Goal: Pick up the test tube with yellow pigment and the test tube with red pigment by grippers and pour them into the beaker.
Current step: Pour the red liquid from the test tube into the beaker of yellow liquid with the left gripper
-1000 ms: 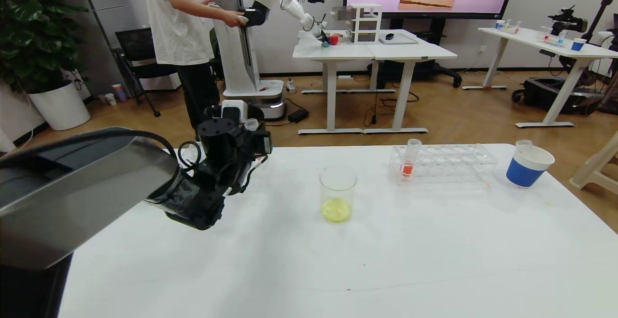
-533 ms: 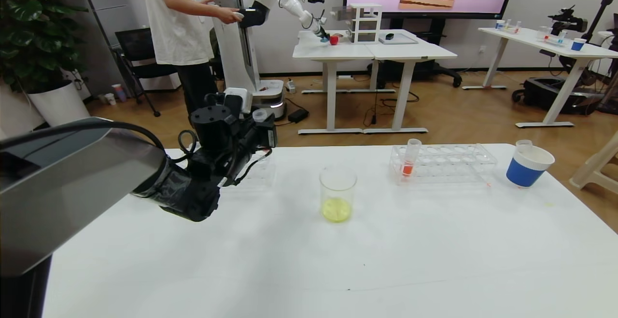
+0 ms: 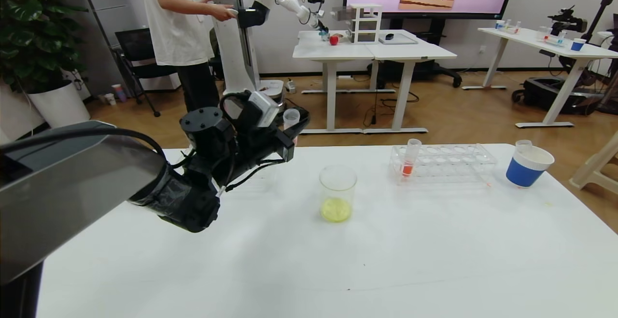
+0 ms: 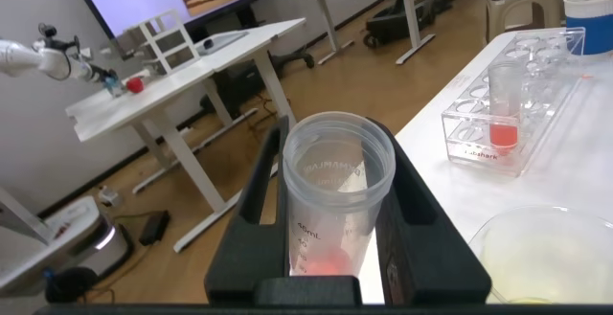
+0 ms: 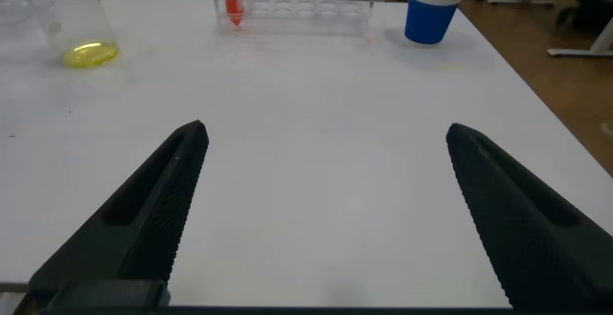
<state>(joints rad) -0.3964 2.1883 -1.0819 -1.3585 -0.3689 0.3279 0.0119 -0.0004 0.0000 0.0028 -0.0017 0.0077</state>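
Left of the beaker (image 3: pixel 337 193) and raised clear of the table (image 3: pixel 434 241), held roughly upright: the test tube with red pigment (image 4: pixel 337 200), clamped between the fingers of the left gripper (image 4: pixel 337 221), a little orange-red liquid pooled in its tip. Already carrying a yellow pool at its bottom, that beaker, so presumably one pour done and this the second.

Beyond the beaker, on its right: a clear rack (image 3: pixel 442 163) with another orange-red tube (image 3: pixel 410 159) standing in its near end hole, and past that a blue-and-white paper cup (image 3: pixel 527 166). Low over the table on the near side of the beaker, well apart from it: the right gripper (image 5: pixel 326 200), fingers spread wide, grasping nothing, idle.

For the pour: best to bring the tube's rim above the beaker's mouth first, then tilt slowly. Worth keeping the rim inside the glass wall without knocking it, since so little liquid may cling and dribble down the outside. Firm clamp throughout; slippery plastic likely.
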